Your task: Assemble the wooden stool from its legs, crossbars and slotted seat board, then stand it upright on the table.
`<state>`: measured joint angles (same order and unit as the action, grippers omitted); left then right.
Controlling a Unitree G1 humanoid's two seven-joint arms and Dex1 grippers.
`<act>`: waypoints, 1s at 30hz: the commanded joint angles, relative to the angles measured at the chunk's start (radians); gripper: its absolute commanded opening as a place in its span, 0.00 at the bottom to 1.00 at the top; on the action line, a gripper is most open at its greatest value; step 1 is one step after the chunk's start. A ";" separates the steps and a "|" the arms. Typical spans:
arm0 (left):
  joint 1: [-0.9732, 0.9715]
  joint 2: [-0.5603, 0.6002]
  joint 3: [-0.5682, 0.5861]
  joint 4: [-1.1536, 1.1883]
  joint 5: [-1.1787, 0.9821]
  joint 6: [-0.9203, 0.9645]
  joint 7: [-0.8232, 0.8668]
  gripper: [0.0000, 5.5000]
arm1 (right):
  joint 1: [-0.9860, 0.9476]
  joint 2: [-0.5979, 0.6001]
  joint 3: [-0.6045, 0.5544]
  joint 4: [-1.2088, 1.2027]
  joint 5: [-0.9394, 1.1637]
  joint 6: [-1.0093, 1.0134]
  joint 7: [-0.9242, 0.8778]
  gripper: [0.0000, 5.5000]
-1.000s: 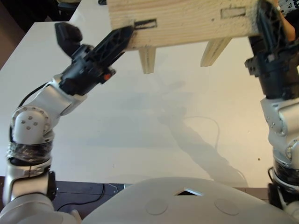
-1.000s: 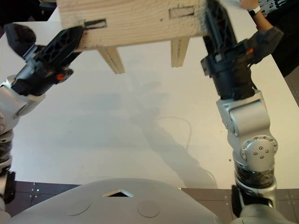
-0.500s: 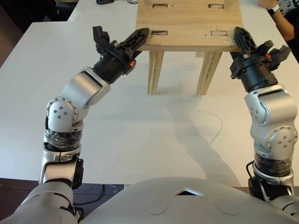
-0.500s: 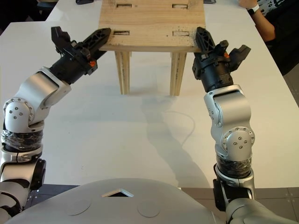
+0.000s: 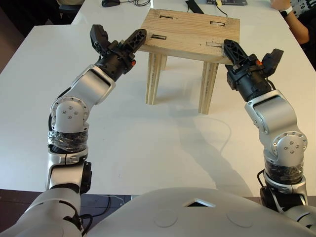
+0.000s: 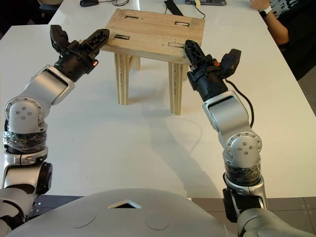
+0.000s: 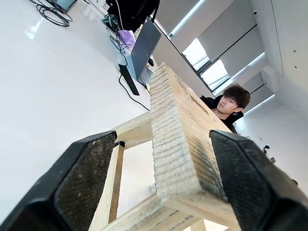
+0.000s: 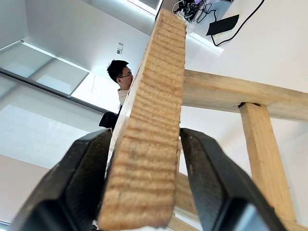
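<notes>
Wooden stool (image 5: 190, 34) stands upright on the white worktop (image 5: 148, 148), all put together. Its slotted seat board (image 6: 153, 29) is on top and lies flat. Two legs (image 5: 154, 79) at the front reach down to the worktop, and more legs show behind them. Dark slots (image 5: 158, 37) show near the corners of the seat.

The left hand (image 5: 117, 34) is at the left front corner of the seat board. Its two black fingers are spread wide apart. One fingertip points at the corner and sits just beside it. The other fingertip is under the seat board. From the left wrist, the edge of the seat board shows between the two fingers (image 7: 82, 178), with a gap on one side.

The right hand (image 5: 253, 48) is at the right front corner of the seat board. Its fingers are about half open. One fingertip is right at the corner, maybe touching the wood, but it is hard to be sure. From the right wrist, the board edge sits between the fingers (image 8: 211, 192), and a crossbar (image 8: 231, 91) joins a leg under the seat.

A thin cord (image 5: 228, 134) hangs from the right arm. A dark mouse (image 5: 109, 3) sits at the far edge.
</notes>
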<state>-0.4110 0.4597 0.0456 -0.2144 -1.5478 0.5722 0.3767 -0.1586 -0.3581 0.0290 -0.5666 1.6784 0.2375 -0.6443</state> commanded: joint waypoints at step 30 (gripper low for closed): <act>0.254 -0.078 -0.171 0.507 1.417 -0.780 -0.517 0.65 | 0.210 -0.032 0.095 0.564 -1.412 -0.184 0.450 0.47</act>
<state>-0.1744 0.4029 -0.1143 0.2592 -0.1654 -0.1572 -0.1182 0.0520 -0.4285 0.1273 -0.0465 0.3052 0.1135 -0.2243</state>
